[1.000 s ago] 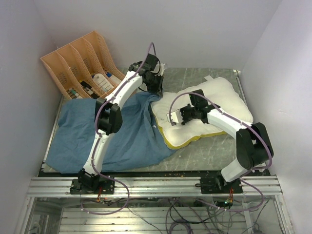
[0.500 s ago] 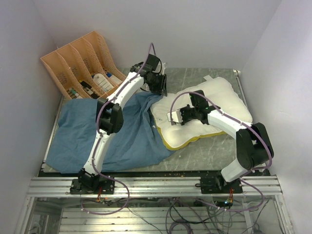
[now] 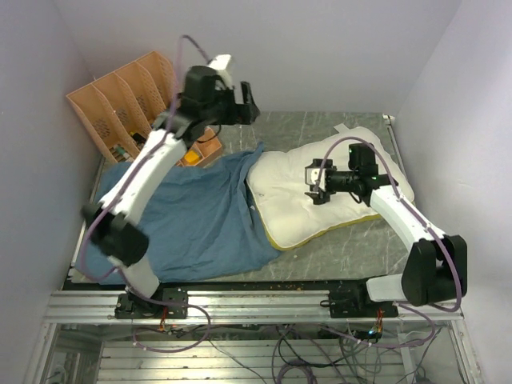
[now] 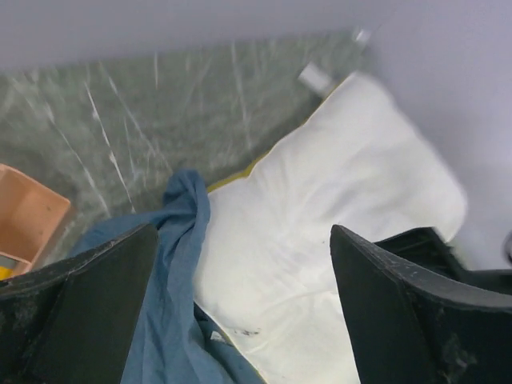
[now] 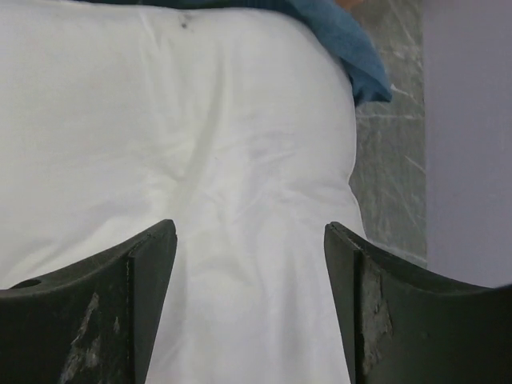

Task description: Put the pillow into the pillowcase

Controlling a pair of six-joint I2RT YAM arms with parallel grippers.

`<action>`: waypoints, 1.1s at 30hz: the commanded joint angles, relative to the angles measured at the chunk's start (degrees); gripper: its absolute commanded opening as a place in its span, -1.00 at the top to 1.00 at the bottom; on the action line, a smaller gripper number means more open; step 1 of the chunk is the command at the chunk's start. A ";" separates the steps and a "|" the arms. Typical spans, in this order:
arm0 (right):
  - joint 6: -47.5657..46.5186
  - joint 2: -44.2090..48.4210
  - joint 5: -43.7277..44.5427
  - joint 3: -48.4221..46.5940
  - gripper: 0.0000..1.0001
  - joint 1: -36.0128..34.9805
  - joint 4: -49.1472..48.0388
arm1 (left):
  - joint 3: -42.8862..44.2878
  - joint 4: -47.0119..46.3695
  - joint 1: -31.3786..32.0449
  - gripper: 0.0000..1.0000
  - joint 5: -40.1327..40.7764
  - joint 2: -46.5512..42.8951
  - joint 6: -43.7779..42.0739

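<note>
The cream-white pillow (image 3: 336, 188) lies flat on the right half of the table, its yellow edge (image 3: 282, 240) showing at the near left corner. The wrinkled blue pillowcase (image 3: 192, 224) spreads across the left half, and its right edge meets the pillow's left side. My left gripper (image 3: 244, 100) hangs high over the back of the table, open and holding nothing. The left wrist view looks down between its jaws (image 4: 244, 232) at the pillow (image 4: 320, 216) and a bunched pillowcase (image 4: 172, 264) corner. My right gripper (image 3: 314, 184) hovers open just over the pillow (image 5: 200, 144), holding nothing (image 5: 250, 228).
An orange slotted file organizer (image 3: 132, 100) with small items in it stands at the back left, close under the left arm. Purple walls close in the back and both sides. Bare marble table (image 3: 320, 132) shows behind the pillow, with a white tape piece (image 4: 316, 76) near the pillow's far corner.
Both grippers have opened. The left arm rose up and back from the pillowcase's edge at the pillow. The right gripper let go of the pillow and shifted right, above it.
</note>
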State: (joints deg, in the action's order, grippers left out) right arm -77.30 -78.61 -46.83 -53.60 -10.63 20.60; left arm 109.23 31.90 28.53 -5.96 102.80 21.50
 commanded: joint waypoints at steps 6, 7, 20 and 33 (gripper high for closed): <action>-8.21 5.14 -16.08 -2.27 -0.71 2.11 21.03 | -34.99 -17.94 -0.99 -0.83 0.32 -30.05 12.78; -10.28 4.87 -17.33 -2.69 -0.75 2.04 24.77 | -39.43 -18.83 -0.69 -0.77 0.19 -33.37 14.98; -5.25 5.82 -3.33 3.04 -0.95 -10.69 17.19 | -74.04 -27.88 18.80 -0.68 19.43 -43.28 40.64; -1.87 6.69 1.91 9.48 -0.94 -13.62 10.27 | -66.14 -25.85 28.81 -0.07 25.16 -16.74 45.13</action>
State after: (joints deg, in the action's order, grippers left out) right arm -80.16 -73.14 -46.89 -44.82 -23.88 33.76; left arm 42.46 6.79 56.82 15.92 83.00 64.99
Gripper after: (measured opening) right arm 0.970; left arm 0.681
